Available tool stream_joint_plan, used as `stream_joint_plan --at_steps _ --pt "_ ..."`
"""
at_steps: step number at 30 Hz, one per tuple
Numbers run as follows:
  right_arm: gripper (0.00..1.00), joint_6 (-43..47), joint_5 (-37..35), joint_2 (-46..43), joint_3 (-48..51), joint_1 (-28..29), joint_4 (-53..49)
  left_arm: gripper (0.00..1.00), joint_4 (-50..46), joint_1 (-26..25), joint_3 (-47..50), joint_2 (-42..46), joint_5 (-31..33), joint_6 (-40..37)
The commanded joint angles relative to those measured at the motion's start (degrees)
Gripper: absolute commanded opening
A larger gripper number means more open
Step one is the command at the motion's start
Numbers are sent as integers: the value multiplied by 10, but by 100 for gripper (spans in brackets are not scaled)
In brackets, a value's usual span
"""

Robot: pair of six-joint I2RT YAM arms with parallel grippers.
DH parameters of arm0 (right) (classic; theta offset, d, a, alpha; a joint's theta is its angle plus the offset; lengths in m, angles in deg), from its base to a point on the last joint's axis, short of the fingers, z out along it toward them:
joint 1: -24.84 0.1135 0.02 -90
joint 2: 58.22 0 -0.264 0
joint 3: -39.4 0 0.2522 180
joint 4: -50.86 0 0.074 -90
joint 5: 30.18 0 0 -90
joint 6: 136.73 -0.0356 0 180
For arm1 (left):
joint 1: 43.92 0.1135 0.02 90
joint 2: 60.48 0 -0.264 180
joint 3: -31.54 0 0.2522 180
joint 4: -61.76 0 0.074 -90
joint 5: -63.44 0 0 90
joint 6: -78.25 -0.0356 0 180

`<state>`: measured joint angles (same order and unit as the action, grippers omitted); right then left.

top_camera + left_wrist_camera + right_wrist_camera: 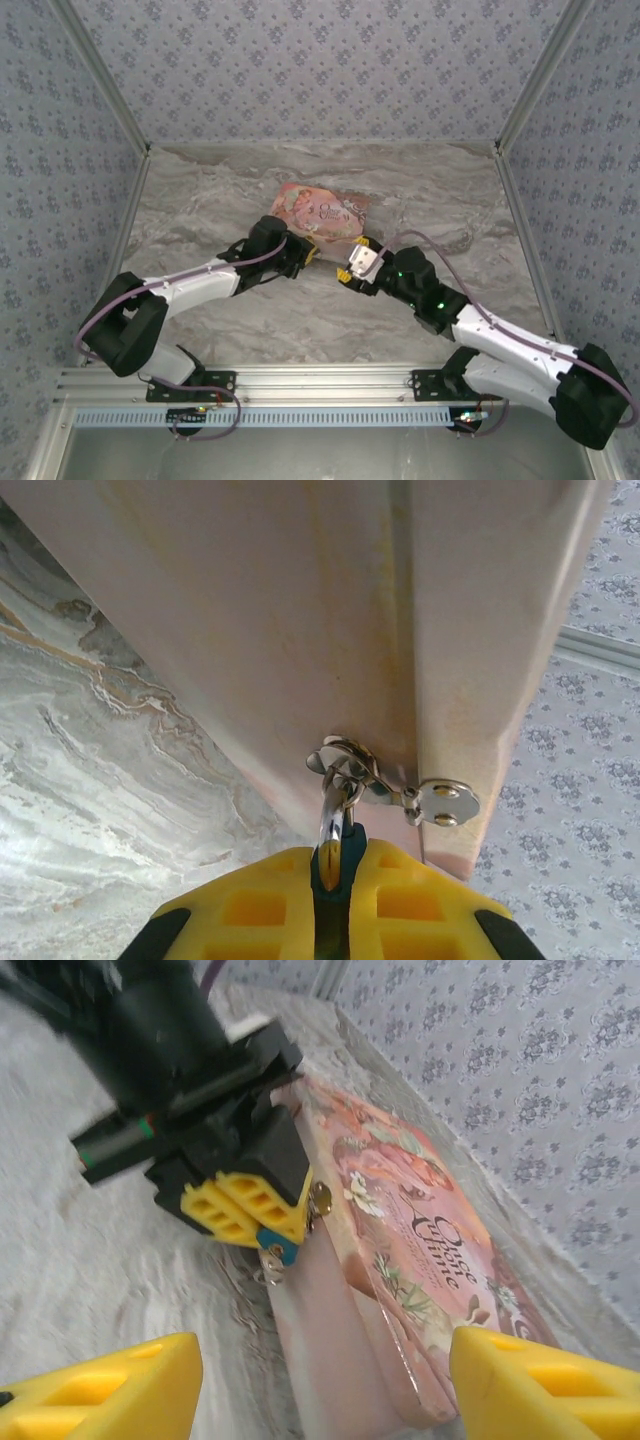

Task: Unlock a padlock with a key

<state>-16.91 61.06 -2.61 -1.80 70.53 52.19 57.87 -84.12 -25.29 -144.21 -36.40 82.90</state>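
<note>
The tiny blue padlock (352, 846) is pinched between my left gripper's (335, 868) yellow fingers. Its silvery shackle (332, 815) passes through the metal hasp (440, 802) on the side of the pink illustrated box (322, 212). In the right wrist view the left gripper (262, 1212) is at the hasp partway along the box's front side, with the padlock (277, 1245) poking out under its fingertips. A small silvery piece (268, 1266) hangs below the padlock; I cannot tell if it is the key. My right gripper (322, 1380) stands open a short way in front of the box, with nothing between its fingers.
The pink box (420, 1250) lies flat on the marble table (300, 320), its lid facing up. Patterned walls (320, 60) close in the back and both sides. In the top view the right gripper (352, 260) sits close to the left gripper (308, 253).
</note>
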Motion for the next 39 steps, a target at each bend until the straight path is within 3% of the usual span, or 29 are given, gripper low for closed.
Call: stream_joint_plan --at_steps 1,19,39 --pt "67 112 -80 38 -20 30 25 0 1 -3 -32 15 -18 22" --pt "34 120 -113 247 -76 54 160 0 4 -3 -33 2 -36 48" --pt "0 66 -131 280 -73 48 173 0 10 -4 -30 1 -41 51"
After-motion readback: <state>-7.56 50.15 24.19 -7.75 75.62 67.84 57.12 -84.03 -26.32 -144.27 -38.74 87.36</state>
